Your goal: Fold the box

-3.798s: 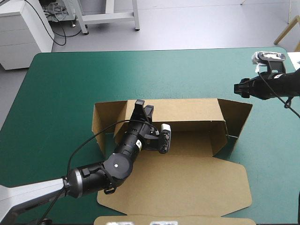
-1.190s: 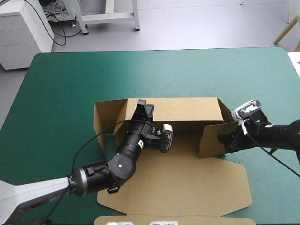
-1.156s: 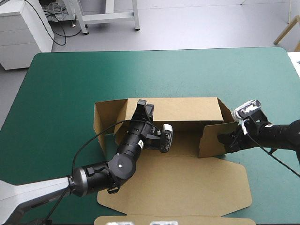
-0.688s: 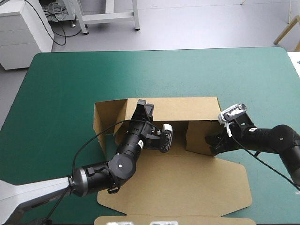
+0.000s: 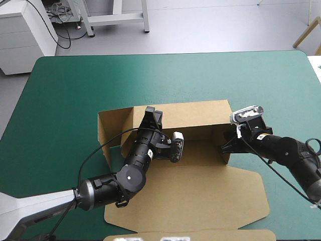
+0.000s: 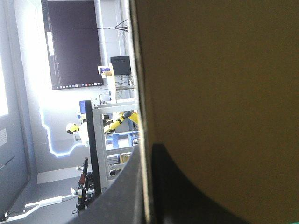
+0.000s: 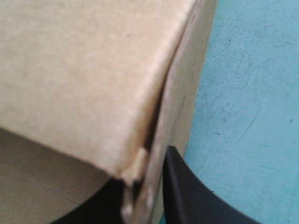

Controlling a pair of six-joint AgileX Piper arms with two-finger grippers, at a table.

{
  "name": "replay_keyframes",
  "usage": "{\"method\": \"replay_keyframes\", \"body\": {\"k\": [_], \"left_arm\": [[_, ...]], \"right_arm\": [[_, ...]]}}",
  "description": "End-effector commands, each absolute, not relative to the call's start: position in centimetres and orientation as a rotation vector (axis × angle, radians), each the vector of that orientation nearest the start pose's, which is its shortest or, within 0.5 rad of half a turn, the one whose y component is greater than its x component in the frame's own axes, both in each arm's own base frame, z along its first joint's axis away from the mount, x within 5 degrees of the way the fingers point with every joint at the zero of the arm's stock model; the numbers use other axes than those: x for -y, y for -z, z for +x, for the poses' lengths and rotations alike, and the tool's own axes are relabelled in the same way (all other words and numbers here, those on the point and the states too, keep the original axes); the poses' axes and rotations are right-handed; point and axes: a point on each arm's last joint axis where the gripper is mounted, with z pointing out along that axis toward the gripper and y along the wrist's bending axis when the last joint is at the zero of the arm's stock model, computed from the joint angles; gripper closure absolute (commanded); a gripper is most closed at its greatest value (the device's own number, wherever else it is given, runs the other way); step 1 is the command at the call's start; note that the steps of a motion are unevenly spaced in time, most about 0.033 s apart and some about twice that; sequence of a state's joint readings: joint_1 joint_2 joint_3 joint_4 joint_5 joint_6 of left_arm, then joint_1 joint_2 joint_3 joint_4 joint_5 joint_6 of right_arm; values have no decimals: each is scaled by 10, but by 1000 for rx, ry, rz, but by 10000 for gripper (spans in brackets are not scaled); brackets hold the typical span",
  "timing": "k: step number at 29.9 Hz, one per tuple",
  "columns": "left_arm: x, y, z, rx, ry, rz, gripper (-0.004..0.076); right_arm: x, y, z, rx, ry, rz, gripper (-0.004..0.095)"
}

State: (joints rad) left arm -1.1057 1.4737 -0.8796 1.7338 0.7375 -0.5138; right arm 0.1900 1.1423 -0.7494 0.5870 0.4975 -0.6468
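High view: one brown box, two grippers; the left gripper is clamped on its back wall, the right gripper on its right wall, teal-green cover all around.

It looks like a robotics lab: a teal-green work table, a white drawer cabinet and loose cables on a grey floor.

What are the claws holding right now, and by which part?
Both hold the brown box. The left claw is shut on the top edge of its raised back wall; the right claw on the upright flap at its right end.
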Motion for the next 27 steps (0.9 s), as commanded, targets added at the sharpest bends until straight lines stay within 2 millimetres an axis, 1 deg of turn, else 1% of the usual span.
{"method": "replay_keyframes", "body": {"k": [1, 8, 13, 20, 21, 23, 24, 27], "left_arm": [[249, -296, 187, -1057, -789, 1526, 734], [249, -296, 187, -1052, -794, 1530, 734], [249, -297, 187, -1038, -814, 1523, 734], [245, -300, 189, -1067, -863, 1475, 724], [244, -300, 189, -1068, -866, 1474, 710], [245, -300, 189, -1066, -862, 1477, 650], [245, -299, 189, -1064, -857, 1480, 603], [245, -299, 189, -1063, -855, 1482, 430]], "right_arm": [[-78, -294, 215, -2231, -402, -474, 907], [-90, -292, 209, -2261, -386, -489, 907], [-91, -290, 208, -2276, -368, -517, 907], [-91, -287, 204, -2317, -381, -533, 907], [-91, -287, 204, -2318, -381, -533, 907], [-91, -287, 204, -2319, -381, -534, 907], [-91, -287, 204, -2325, -387, -523, 908], [-91, -286, 203, -2343, -395, -520, 907]]}}
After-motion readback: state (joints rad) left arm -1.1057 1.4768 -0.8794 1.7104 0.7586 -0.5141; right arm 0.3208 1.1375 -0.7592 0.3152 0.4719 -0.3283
